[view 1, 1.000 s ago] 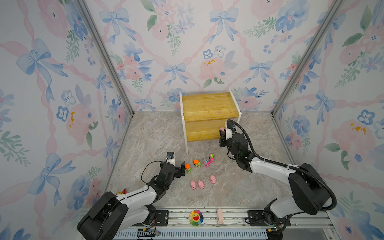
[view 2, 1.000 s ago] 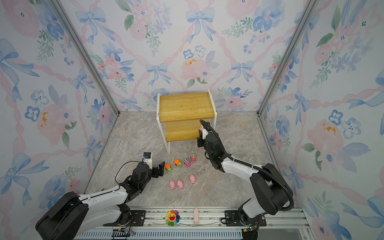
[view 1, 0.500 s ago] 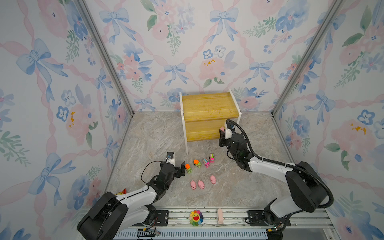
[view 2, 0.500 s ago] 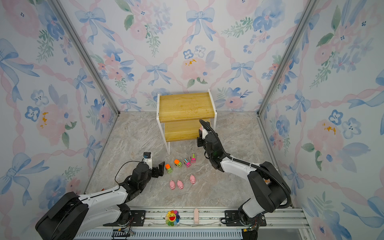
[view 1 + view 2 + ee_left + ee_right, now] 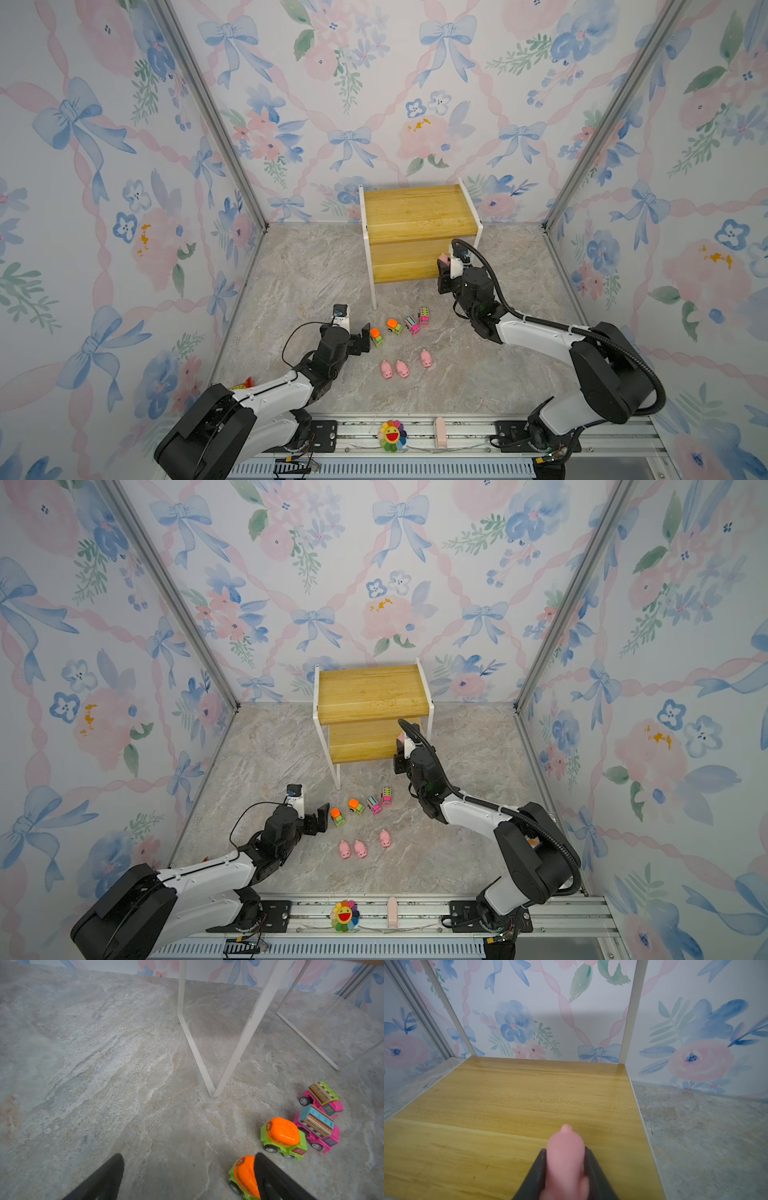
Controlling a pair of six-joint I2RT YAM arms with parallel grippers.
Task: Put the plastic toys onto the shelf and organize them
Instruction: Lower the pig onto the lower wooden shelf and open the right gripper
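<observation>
1. Nearest us, three pink pigs point(image 5: 402, 368) lie on the floor point(image 5: 316, 270), clear of both grippers.
2. The left gripper point(image 5: 188, 1176) stands wide open, low over the floor. One finger point(image 5: 270, 1174) sits right against the nearest green truck point(image 5: 242, 1176); nothing lies between the fingers.
3. Beyond it, the second green truck point(image 5: 394, 326) and two pink trucks point(image 5: 412, 325) line up on the floor before the shelf point(image 5: 415, 212).
4. Farthest, the right gripper point(image 5: 565, 1150) clamps a fourth pink pig point(image 5: 564, 1165) by both flanks, over the front right of the lower board point(image 5: 508, 1095). We cannot tell whether the pig touches it.

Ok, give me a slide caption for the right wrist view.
Black fingers of the right gripper flank a small pink plastic pig above the yellowish wood-grain shelf board.
</observation>
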